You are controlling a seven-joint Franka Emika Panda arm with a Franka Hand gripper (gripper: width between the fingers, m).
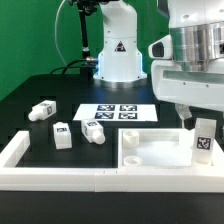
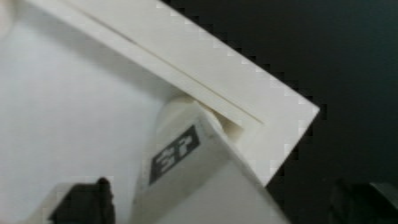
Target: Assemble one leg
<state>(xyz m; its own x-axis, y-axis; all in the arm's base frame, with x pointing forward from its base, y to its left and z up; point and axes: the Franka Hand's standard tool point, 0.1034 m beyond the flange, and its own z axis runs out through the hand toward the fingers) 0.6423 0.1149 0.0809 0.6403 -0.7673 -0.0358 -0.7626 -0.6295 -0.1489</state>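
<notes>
Three loose legs lie on the black counter [image 1: 40, 85] toward the exterior view's left: one leg [image 1: 41, 111] at about nine o'clock, a second leg [image 1: 62, 135] just beside it, nearer the white rail [image 1: 20, 150], and a third leg [image 1: 95, 130] tipped on its side close to the middle. Past that one, at roughly twelve o'clock from it, the marker board [image 1: 117, 114] lies flat with its four tags. Behind it stands the arm's white base [image 1: 118, 50].

At about four o'clock sits the large white tray-like piece [image 1: 150, 155], a corner hole showing near its edge. Over its far right corner, at three o'clock, the end effector [image 1: 197, 128] has its fingers [image 1: 186, 118] open at a fourth leg [image 1: 203, 140], standing upright with the tag facing out, its lower end down at the tray's surface.

The wrist view shows this leg [image 2: 187, 165] between the dark fingertips [image 2: 80, 200], pressed near the tray's raised rim [image 2: 231, 85].
</notes>
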